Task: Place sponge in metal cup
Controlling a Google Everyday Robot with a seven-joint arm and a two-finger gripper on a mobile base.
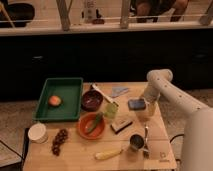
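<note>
The sponge point(135, 104) is a blue block lying on the right part of the wooden table point(75, 157). The metal cup point(135, 142) stands upright near the table's front right, well in front of the sponge. My white arm point(165, 87) reaches in from the right and bends down. My gripper point(146, 109) hangs right beside the sponge's right end, low over the table. I cannot tell whether it touches the sponge.
A green tray point(67, 87) holding an orange fruit point(55, 100) sits at the left. A dark bowl point(92, 100), an orange plate point(86, 133), a green block point(111, 110), a black brush point(121, 125), a banana point(108, 154), grapes point(59, 141) and a white cup point(37, 132) crowd the table.
</note>
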